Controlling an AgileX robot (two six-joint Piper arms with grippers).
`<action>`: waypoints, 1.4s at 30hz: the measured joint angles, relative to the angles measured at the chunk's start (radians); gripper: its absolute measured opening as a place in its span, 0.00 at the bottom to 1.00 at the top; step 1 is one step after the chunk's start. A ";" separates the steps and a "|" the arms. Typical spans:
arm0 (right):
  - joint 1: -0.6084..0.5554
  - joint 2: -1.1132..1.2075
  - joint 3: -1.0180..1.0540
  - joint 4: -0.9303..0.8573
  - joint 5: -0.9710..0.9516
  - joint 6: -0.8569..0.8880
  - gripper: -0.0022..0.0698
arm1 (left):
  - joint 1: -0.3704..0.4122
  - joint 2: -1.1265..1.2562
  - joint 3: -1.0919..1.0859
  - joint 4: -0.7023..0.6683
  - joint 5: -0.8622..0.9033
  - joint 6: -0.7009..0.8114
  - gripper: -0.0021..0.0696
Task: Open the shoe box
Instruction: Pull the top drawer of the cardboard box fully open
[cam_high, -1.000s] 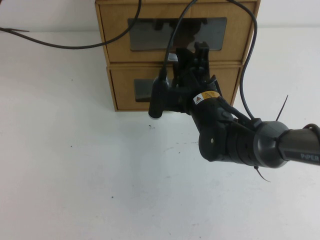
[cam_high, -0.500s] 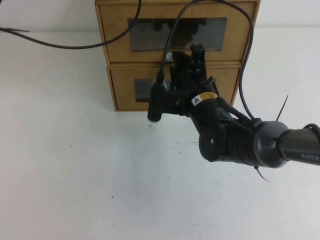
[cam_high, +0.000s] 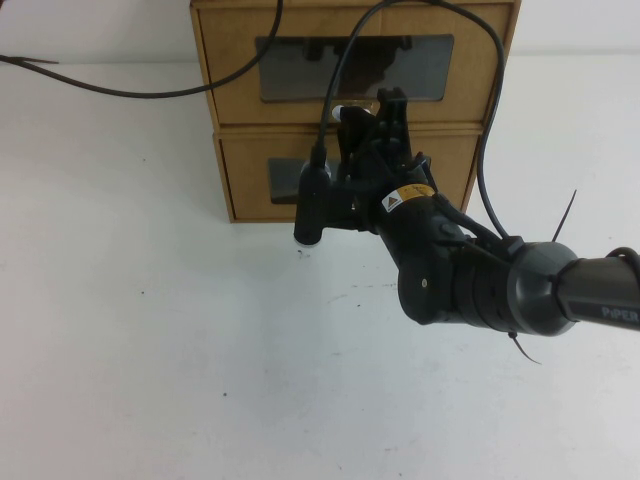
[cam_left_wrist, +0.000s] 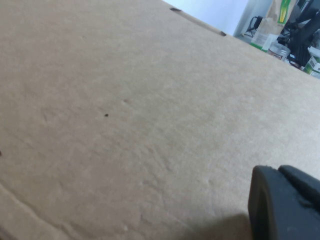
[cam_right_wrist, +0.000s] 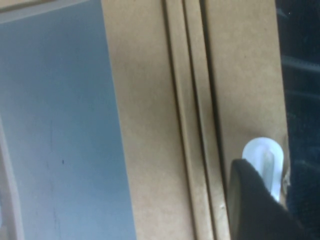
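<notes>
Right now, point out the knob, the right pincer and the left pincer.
knob (cam_right_wrist: 262, 152): right wrist view, on its white face.
right pincer (cam_high: 378, 108): high view, on its front end, at the stacked boxes (cam_high: 235, 90).
left pincer (cam_left_wrist: 283, 192): left wrist view, on its dark end, over cardboard (cam_left_wrist: 125, 100).

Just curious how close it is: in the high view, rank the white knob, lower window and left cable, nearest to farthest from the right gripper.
Right gripper, at the boxes' front:
1. Knob: beside it, just left.
2. Lower window: below, left.
3. Cable: far left, toward the back.
Left gripper, shut, lies over cardboard, outside that view.
</notes>
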 joint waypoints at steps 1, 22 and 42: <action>0.000 0.000 0.000 0.000 0.000 0.000 0.25 | 0.000 0.000 0.000 0.000 0.000 0.000 0.02; 0.000 0.005 -0.005 -0.004 0.006 0.000 0.37 | 0.000 0.000 0.000 0.000 0.000 0.000 0.02; 0.000 0.029 -0.041 0.041 -0.035 0.000 0.34 | 0.000 0.000 0.000 0.000 0.000 0.002 0.02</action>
